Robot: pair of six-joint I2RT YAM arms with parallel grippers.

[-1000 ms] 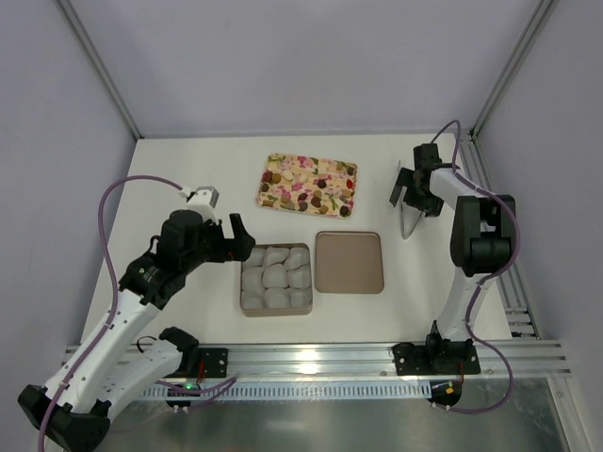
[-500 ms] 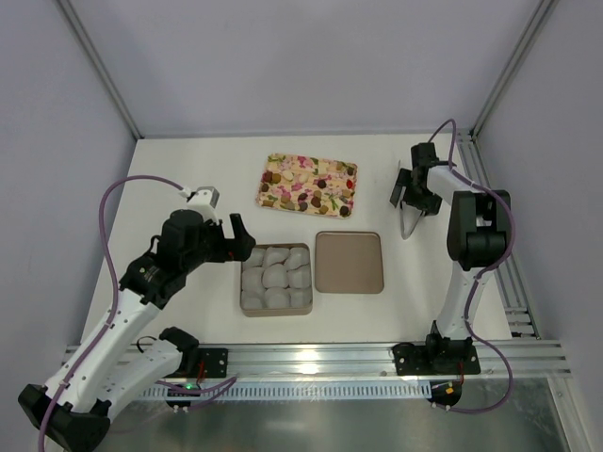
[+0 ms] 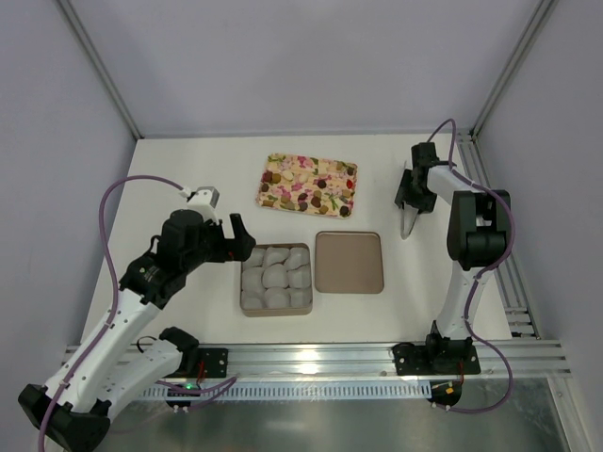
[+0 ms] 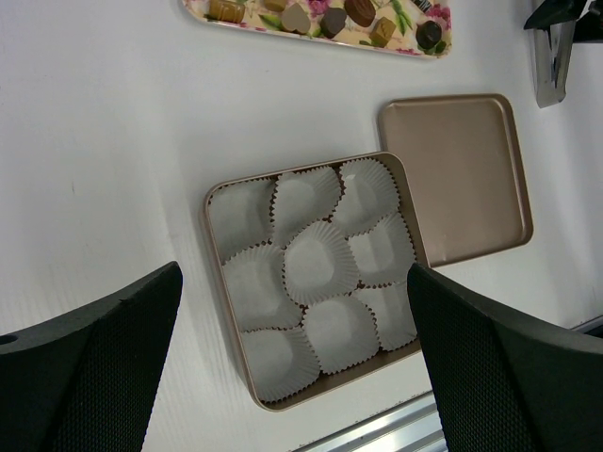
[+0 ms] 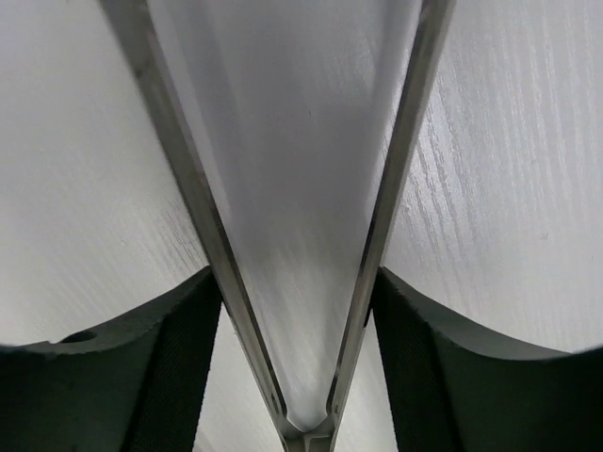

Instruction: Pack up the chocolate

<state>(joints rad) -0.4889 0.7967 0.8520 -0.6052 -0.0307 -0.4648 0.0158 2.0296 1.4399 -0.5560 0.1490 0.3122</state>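
Several chocolate bonbons (image 3: pixel 311 184), dark, tan and cream, lie on the flower-print tray (image 3: pixel 263 190) at the back; some show in the left wrist view (image 4: pixel 358 11). The square brown box (image 3: pixel 239 282) holds several empty white paper cups (image 4: pixel 320 264). My left gripper (image 3: pixel 241 240) is open and empty, above the box's left side (image 4: pixel 293 273). My right gripper (image 3: pixel 411 193) is down at the table on the right, its fingers closed against both arms of metal tongs (image 5: pixel 193 188), which lie pointing away from me (image 3: pixel 407 224).
The box's brown lid (image 3: pixel 349 262) lies flat right of the box, also in the left wrist view (image 4: pixel 457 179). The cage posts and walls bound the white table; an aluminium rail runs along the near edge.
The right gripper has closed in and settled onto the tongs' arms. The left arm, box, lid and tray have not moved.
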